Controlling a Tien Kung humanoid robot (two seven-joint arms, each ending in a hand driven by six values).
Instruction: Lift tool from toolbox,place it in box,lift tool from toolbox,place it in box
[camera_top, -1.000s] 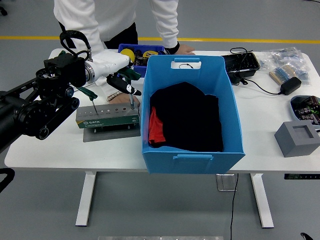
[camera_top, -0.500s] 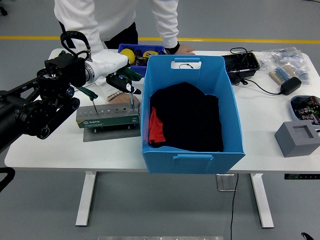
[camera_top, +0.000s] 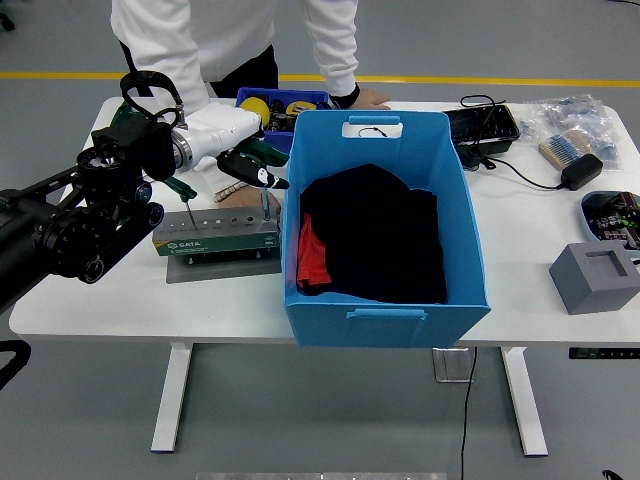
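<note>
Here the left hand (camera_top: 245, 160) hangs over the toolbox (camera_top: 215, 232), fingers curled around a green-handled tool (camera_top: 264, 195) whose shaft still points down at the rack just below. This looks like the lift step. Next, I judge, it must rise clear, then carry right to the blue box (camera_top: 385, 235) beside it on the desk (camera_top: 120, 300).

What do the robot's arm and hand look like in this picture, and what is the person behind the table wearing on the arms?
The left arm is black, built of round joint housings with a looped black cable near the wrist. A white forearm shell leads to the left hand, with black fingers. The person wears long white sleeves.
</note>
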